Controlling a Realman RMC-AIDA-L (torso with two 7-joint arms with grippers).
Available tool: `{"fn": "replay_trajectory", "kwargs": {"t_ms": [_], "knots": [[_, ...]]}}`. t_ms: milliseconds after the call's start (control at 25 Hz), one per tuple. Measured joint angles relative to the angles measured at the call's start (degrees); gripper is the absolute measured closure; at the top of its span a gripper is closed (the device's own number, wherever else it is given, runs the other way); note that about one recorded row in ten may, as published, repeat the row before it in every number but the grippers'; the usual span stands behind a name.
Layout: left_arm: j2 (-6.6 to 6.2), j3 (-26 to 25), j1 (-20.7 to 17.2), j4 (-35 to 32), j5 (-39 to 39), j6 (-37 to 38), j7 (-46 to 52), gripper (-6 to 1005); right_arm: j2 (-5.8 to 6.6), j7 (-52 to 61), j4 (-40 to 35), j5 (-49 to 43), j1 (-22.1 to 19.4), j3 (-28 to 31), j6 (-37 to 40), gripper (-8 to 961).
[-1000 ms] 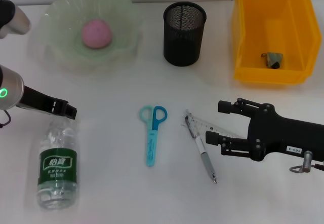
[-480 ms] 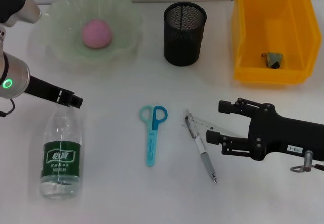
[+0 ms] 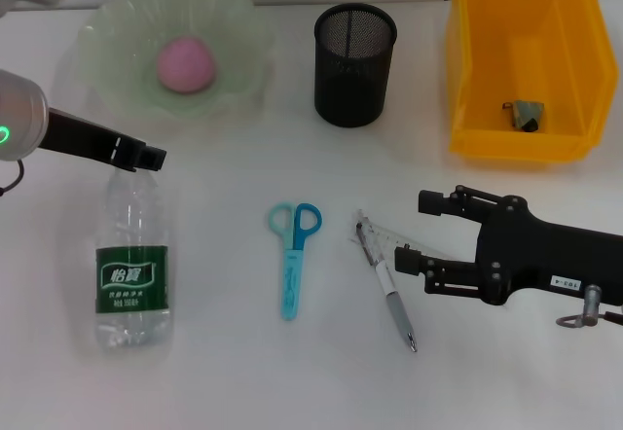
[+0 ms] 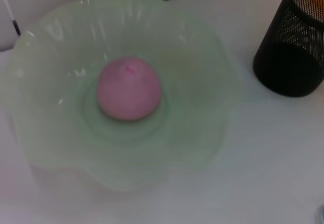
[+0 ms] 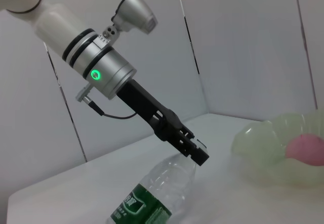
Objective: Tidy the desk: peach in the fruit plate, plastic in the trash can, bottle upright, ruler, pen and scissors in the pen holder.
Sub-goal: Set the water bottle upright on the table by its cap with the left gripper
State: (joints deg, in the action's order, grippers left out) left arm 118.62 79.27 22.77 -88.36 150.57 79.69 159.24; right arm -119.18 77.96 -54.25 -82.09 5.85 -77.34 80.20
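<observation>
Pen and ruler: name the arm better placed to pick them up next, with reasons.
Right. The right gripper hovers open right beside the pen and ruler, while the left gripper is across the table, shut on the water bottle neck.

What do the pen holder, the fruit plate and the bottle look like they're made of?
Pen holder: black mesh, probably metal; see-through weave. Fruit plate: pale green, translucent, glossy, wavy rim; glass or plastic, unclear. Bottle: clear thin plastic with a green label, its neck at the left gripper.

Left pincer [image 5: 195, 152] on tilted bottle [image 5: 154, 196]
</observation>
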Motion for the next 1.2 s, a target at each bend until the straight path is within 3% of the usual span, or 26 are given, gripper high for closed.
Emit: {"fn": "replay_trajectory", "kwargs": {"t_ms": [320,1200], "knots": [[-0.08,-0.9,-2.9,-6.1,-2.7,-0.7,-3.0,508,0.00,0.6,-0.4,0.0,0.1,0.0,0.0,127],[0.10,-1.1,-4.7,-9.3,-3.2,-3.8,-5.9,515,0.00,1.3,-0.7,0.0,0.1,0.3,0.0,127]]}}
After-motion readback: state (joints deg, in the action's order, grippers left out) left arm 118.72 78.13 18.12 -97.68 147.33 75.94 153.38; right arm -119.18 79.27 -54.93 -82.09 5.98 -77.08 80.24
